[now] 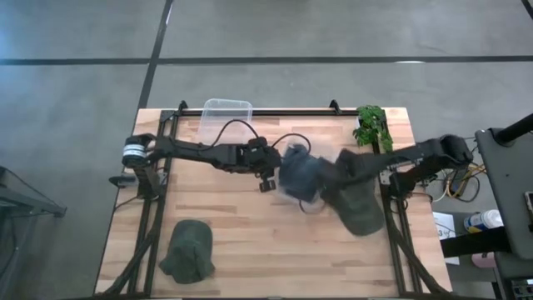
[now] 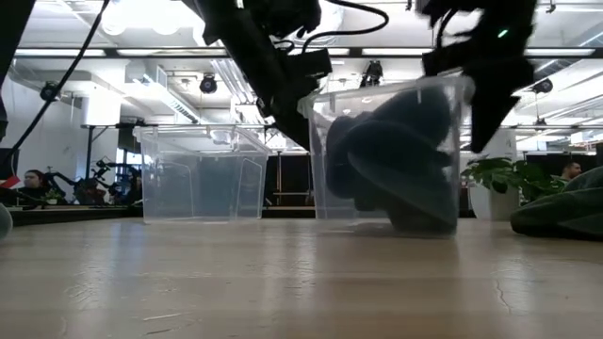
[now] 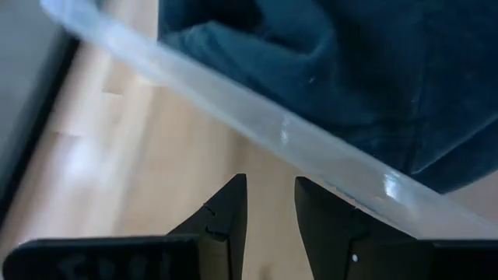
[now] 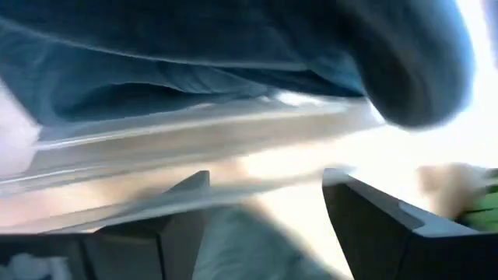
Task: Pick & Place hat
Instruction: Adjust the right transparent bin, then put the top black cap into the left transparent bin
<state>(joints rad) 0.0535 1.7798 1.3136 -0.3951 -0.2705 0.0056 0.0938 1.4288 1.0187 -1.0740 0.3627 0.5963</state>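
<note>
A clear bin (image 1: 293, 158) in the table's middle holds bundled dark blue hats (image 1: 301, 177), which also show in the low view (image 2: 400, 155). A dark green hat (image 1: 364, 210) lies on the table right of the bin, and another green hat (image 1: 187, 250) lies near the front left. My left gripper (image 3: 270, 210) hovers open just outside the bin's left rim (image 3: 280, 128), nothing between its fingers. My right gripper (image 4: 268, 210) hangs open, fingers wide, above the bin's right rim (image 4: 194, 132) and the dark green hat (image 4: 241, 245).
A second clear bin (image 1: 226, 110) stands at the far edge, with nothing in it in the low view (image 2: 203, 174). A potted plant (image 1: 372, 125) stands at the far right corner. Bare wood lies along the near edge between the two green hats.
</note>
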